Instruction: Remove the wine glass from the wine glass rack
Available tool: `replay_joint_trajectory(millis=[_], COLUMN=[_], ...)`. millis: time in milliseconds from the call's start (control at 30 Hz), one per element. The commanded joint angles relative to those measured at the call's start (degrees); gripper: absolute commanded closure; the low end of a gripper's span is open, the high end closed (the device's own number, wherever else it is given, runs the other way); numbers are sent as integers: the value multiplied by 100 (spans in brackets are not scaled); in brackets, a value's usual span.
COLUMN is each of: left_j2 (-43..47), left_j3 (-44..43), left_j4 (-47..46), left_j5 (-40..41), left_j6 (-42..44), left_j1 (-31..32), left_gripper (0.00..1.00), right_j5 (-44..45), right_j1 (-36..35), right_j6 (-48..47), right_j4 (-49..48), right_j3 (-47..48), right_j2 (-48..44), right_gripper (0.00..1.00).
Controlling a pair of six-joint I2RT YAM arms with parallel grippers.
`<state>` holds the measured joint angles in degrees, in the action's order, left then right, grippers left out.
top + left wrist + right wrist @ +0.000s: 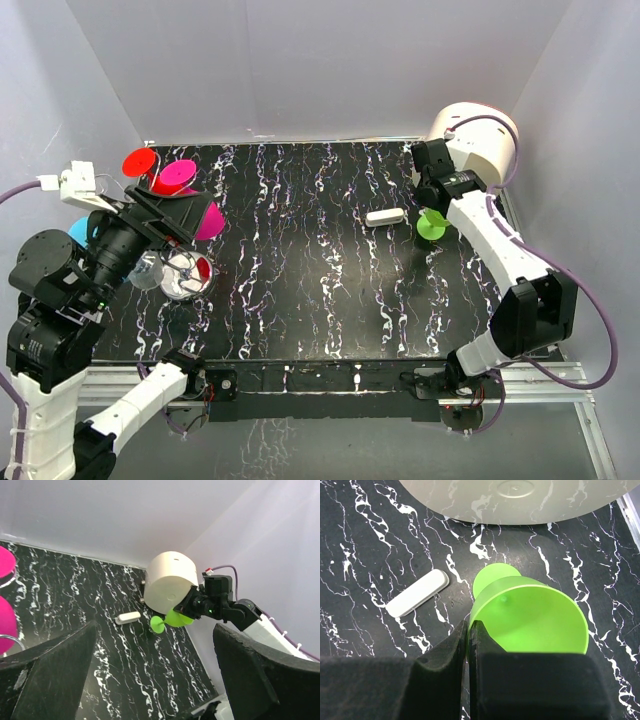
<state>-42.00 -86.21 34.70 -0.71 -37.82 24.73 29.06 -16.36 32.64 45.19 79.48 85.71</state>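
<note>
1. Your right gripper (pixel 467 630) is clenched on the rim wall of the green wine glass (pixel 535 615), one finger inside the bowl and one outside. That's a thin edge pinch with the glass lying tilted over and its foot (pixel 495 577) sticking out away from the fingers. I reckon it could pivot or slide out if you swing fast.
2. Bowl looks empty from the wrist view, so nothing to spill.
3. The glass is already off the wine glass rack (pixel 187 275) and well apart from it, over the right side of the table (pixel 320 300). Can't tell if the foot is touching the tabletop or hanging just above.
4. Just beyond the foot sits the cream cylinder (pixel 520 500), and there's a white bar (pixel 417 600) nearby. Push forward or drop carelessly and the foot may catch one, levering the glass out of the pinch.
5. The cylinder shows only a closed face, so no idea what's inside.
6. Your left gripper (pixel 155 635) is spread wide, holding nothing, parked right by the rack and the other coloured glasses (pixel 178 177). A stray move there could knock one loose.
</note>
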Motion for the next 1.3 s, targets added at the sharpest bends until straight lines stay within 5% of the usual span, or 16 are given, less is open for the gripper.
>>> replay_joint_trajectory(millis=[0, 500, 633, 833, 1033, 1267], left_j2=[-144, -682, -779, -1090, -1545, -2343], left_j3=[-343, -1488, -1528, -1725, -1947, -2271], left_j4=[297, 1044, 1125, 1340, 1510, 2000], left_j5=[376, 932, 952, 1165, 1727, 2330], left_j6=[522, 1169, 1194, 1379, 1905, 2125], left_j1=[27, 23, 23, 23, 23, 23], left_gripper=[1, 1, 1, 1, 1, 1], right_j5=[-180, -594, -583, -571, -3123, -6001], right_j1=[188, 493, 493, 498, 493, 485], right_j6=[75, 94, 22, -261, -1218, -616], right_j4=[-170, 574, 632, 843, -645, -3017], right_j3=[316, 1065, 1312, 1818, 1021, -469], right_j2=[108, 1093, 1045, 697, -170, -858], right_gripper=[100, 100, 72, 52, 42, 18])
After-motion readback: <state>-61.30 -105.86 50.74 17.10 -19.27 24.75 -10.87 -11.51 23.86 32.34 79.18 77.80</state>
